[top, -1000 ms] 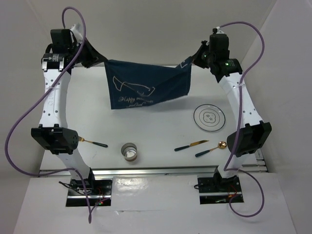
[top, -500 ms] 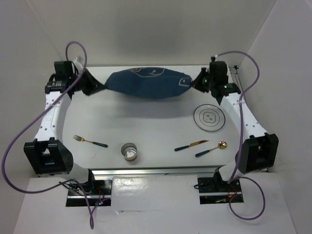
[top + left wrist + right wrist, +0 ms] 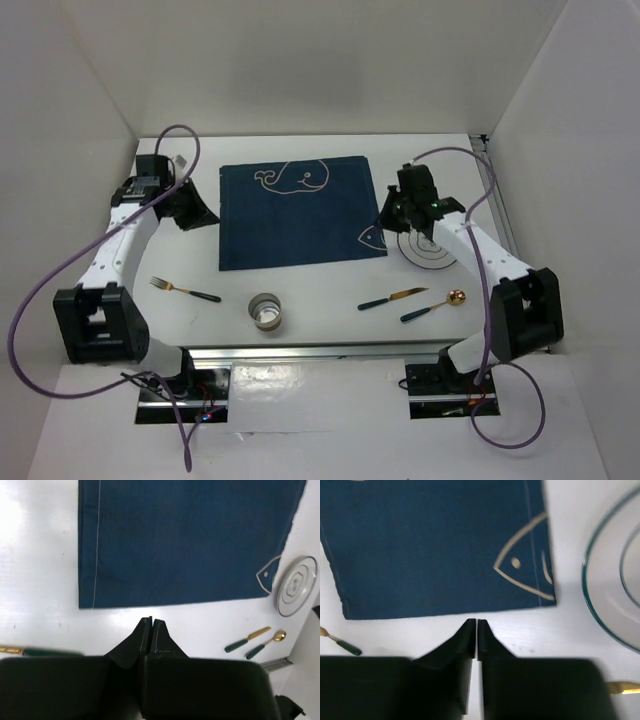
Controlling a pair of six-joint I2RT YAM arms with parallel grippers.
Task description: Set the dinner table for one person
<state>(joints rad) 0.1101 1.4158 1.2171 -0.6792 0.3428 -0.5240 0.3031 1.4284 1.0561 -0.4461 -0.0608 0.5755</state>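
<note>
The navy placemat (image 3: 300, 212) with white whale and fish drawings lies flat on the white dinner table (image 3: 320, 280). My left gripper (image 3: 210, 217) is shut and empty just off the placemat's left edge; in the left wrist view its tips (image 3: 151, 622) are clear of the cloth (image 3: 185, 540). My right gripper (image 3: 384, 222) is shut and empty at the placemat's right edge by the fish drawing; in the right wrist view its tips (image 3: 474, 623) are just off the cloth (image 3: 435, 545).
A glass plate (image 3: 432, 248) lies right of the placemat, partly under my right arm. A fork (image 3: 185, 291) lies front left, a round metal cup (image 3: 266, 310) front centre, and a knife (image 3: 393, 297) and spoon (image 3: 432, 306) front right.
The placemat hung spread between both raised grippers, then came down and now lies flat. Both grippers have let go of it and hover well above the table near its edges.
</note>
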